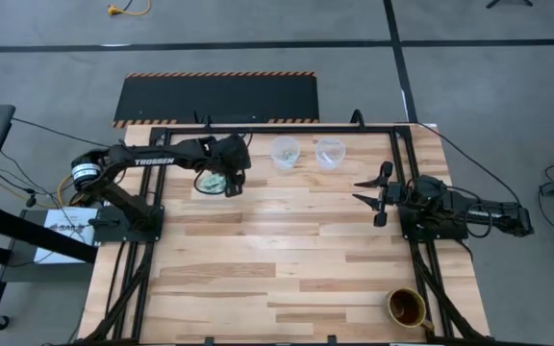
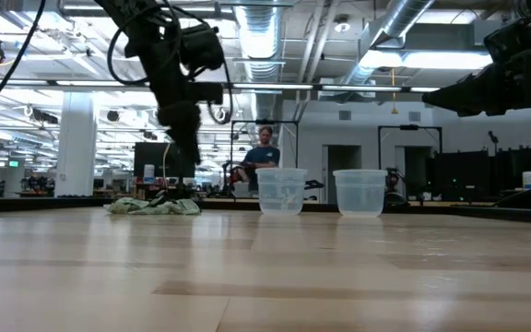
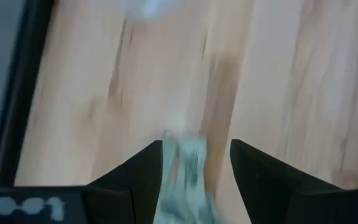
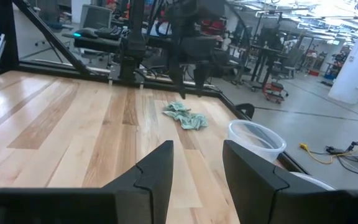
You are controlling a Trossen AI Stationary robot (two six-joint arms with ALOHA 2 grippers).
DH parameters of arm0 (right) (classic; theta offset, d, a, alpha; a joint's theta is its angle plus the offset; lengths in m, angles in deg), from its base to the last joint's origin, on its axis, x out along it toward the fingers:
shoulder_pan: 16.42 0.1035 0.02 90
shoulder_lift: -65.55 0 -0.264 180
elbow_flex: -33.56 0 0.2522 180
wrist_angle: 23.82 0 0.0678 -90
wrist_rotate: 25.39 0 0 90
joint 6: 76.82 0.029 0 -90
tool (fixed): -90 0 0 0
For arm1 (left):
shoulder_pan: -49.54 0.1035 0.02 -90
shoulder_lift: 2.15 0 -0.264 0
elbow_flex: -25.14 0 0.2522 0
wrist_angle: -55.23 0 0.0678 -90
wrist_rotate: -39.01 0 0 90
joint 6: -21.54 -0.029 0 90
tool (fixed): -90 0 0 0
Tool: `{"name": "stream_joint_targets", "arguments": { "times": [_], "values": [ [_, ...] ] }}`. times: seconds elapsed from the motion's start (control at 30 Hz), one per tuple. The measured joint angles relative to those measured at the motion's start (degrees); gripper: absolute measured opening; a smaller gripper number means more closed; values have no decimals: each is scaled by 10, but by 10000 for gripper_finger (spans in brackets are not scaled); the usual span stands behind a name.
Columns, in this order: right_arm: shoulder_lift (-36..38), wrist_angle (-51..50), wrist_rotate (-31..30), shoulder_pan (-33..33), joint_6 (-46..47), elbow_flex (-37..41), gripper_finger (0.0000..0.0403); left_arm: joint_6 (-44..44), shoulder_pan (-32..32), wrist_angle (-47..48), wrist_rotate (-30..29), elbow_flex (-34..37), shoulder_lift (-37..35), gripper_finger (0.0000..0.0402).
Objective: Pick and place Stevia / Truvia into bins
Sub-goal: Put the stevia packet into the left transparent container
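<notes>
The Stevia packets (image 1: 214, 182) lie in a small pale green and white heap near the table's far left; the heap also shows in the low view (image 2: 153, 206) and the right wrist view (image 4: 186, 116). My left gripper (image 1: 231, 181) points down over the heap, open, with packets (image 3: 185, 165) showing between its fingers (image 3: 143, 174); it hangs just above them (image 4: 188, 84). Two clear cups (image 1: 285, 152) (image 1: 330, 152) stand upright to the heap's right at the far edge. My right gripper (image 1: 377, 193) waits open at the table's right, level, facing left.
A brown round cup (image 1: 405, 306) stands at the near right corner. The clear cups (image 2: 281, 191) (image 2: 359, 192) stand side by side, apart from each other. Bare wooden table (image 1: 277, 250) spreads across the middle and near side. A person (image 2: 264, 152) sits far behind the table.
</notes>
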Motion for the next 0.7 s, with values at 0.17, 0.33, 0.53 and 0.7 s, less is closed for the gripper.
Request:
{"name": "stream_joint_targets", "arguments": {
  "times": [0.17, 0.33, 0.53, 0.7],
  "values": [
    [0, 0, 0, 0, 0, 0, 134, 9, 0, 48, -10, 0, 16, 179],
    [0, 0, -1, 0, 0, 0, 134, -6, -5, 33, -7, 0, 50, 179],
    [0, 0, -1, 0, 0, 0, 134, -34, -11, 5, -24, 0, 102, 179],
    [0, 0, -1, 0, 0, 0, 134, -36, -11, 3, -73, 0, 130, 179]
  ]
}}
